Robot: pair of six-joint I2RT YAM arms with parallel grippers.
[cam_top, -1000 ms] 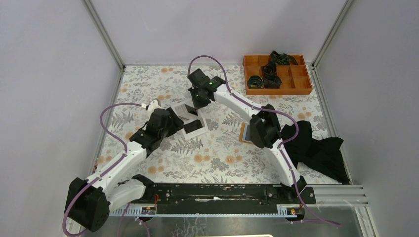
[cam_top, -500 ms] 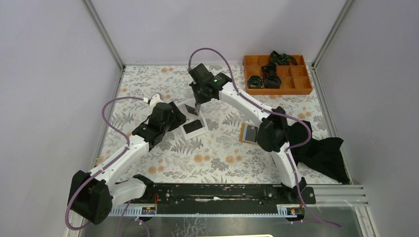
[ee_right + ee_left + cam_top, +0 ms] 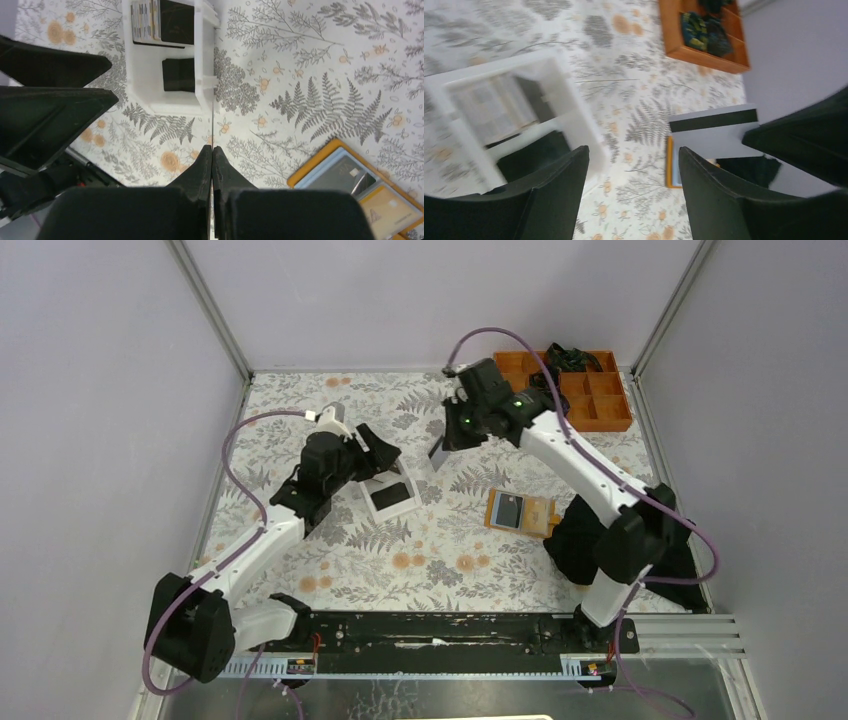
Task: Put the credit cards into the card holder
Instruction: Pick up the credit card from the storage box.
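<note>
Floral table (image 3: 440, 560): right fingers (image 3: 200, 172) pinch credit card (image 3: 711, 140) edge-on; left fingers (image 3: 556, 185) spread over white box (image 3: 569, 100); card holder (image 3: 520, 512) apart.

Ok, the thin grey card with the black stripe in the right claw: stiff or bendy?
Probably stiff: the grey card juts flat, unbent, from the right claw. Held at one edge only, it may pivot if nudged. Seen edge-on it is very thin, so likely light.

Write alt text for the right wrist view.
Shut fingers pinch a card edge-on above a floral table. A white box holding dark cards sits upper left; an open orange card holder lies lower right.
</note>
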